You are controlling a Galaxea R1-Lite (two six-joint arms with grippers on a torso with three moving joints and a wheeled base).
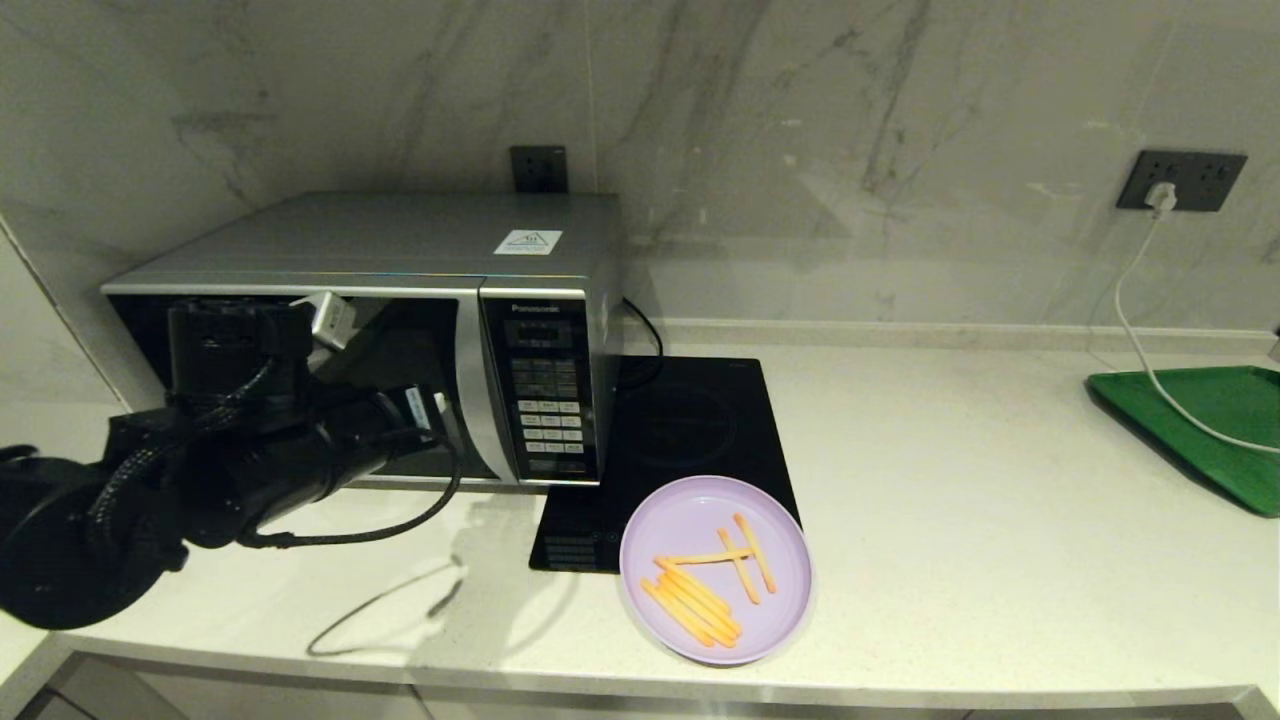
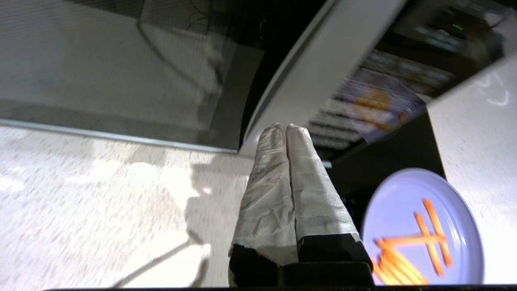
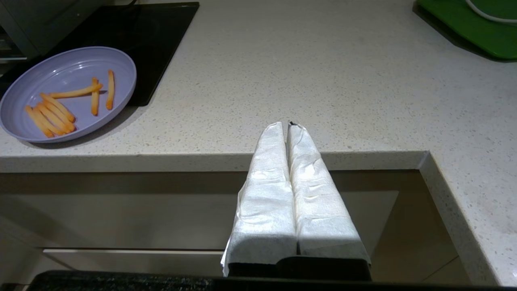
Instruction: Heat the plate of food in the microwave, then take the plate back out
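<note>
Pressed together and empty, the left gripper (image 2: 286, 130) hangs before the microwave (image 1: 400, 330), at the door's latch edge; the plate of food (image 1: 716, 568) sits on the counter to its right. The right gripper (image 3: 287, 128), likewise closed, waits off the counter's edge.

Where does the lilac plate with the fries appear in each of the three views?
Head view: the plate lies at lower centre, on the counter's front edge, overlapping the black hob.
Left wrist view: the plate is at the lower right corner, past the shut left claw.
Right wrist view: the plate is at the upper left, beside the hob.
Shared landmark: the black hob, touching the plate in all three views.
</note>
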